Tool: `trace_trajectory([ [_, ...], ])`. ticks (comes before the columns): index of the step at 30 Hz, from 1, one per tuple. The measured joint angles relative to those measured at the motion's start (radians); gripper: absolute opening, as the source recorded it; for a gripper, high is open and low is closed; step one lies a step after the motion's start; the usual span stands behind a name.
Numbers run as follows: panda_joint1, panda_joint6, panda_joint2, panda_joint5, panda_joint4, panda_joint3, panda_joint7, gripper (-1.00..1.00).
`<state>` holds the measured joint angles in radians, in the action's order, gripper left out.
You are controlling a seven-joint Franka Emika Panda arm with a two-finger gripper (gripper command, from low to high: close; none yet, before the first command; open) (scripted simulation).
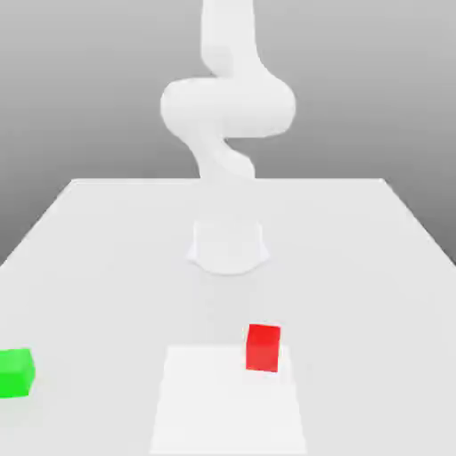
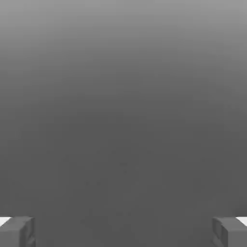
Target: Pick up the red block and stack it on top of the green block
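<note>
resting on the white desk (image 1: pixel 107 240), the red block (image 1: pixel 263 346) sits upright toward the near edge in the exterior view, a little to that view's right of centre. it lies on the upper right part of a paler, brighter white rectangle (image 1: pixel 223 410) marked on the desk surface. the green block (image 1: pixel 15 372) sits on the desk at the far edge of the exterior view's left, partly cut off by the frame, slightly nearer the camera than the red one. the two blocks are well apart, with bare desk between them, and nothing touches either.

the white arm (image 1: pixel 227 107) rises from its round base (image 1: pixel 228 247) at the middle of the desk, behind the red block, and curls upward out of the top of the frame. the base is apart from both blocks.

in the hand view the gripper (image 2: pixel 123 231) looks out on a plain grey background. its two grey fingers (image 2: pixel 17 231) show at opposite edges of the picture, spread as wide as they go, and the gap between them holds nothing. neither finger is in contact with any object. the red block is not yet picked up and the green block has nothing on top of it.
</note>
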<state>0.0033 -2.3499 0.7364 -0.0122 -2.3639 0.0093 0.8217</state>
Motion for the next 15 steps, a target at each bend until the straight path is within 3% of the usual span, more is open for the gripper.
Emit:
trace_trajectory([
  [15, 0.031, -0.369, -0.488, -0.045, -0.464, 0.104, 0.197, 0.00],
])
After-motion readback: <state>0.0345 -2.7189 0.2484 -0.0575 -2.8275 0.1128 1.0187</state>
